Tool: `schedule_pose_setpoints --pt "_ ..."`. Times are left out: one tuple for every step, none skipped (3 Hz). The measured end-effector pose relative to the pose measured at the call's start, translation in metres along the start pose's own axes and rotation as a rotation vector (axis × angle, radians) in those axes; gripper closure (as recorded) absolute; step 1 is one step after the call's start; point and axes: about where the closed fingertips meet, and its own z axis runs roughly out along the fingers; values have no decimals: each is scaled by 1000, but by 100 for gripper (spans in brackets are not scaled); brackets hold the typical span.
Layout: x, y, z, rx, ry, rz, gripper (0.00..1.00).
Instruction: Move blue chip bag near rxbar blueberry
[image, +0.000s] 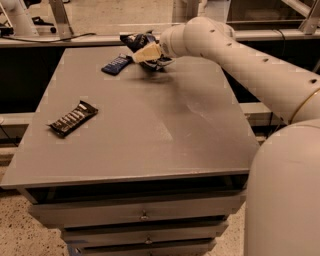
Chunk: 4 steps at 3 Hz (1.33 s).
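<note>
The blue chip bag (136, 41) is crumpled dark blue foil at the far edge of the grey table (150, 130). My gripper (145, 53) reaches in from the right and is open at the bag, letting go of it. The bag wraps around the beige fingers (148, 52), and part of it shows below them. The rxbar blueberry (116, 64), a small flat blue bar, lies on the table just left of the gripper, close to the bag but apart from it.
A longer black bar with white lettering (73, 118) lies near the table's left edge. My white arm (240, 60) crosses the back right corner. Drawers (145, 216) sit under the front edge. A ledge with cables runs behind the table.
</note>
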Motion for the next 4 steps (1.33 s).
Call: schedule_pose_setpoints --pt "-2 -12 -26 -24 -27 33 0" --pt "12 -30 -67 -74 -71 71 0" --pt "34 -39 -117 -145 -118 67 0" --pt "53 -50 -166 -206 -163 29 0"
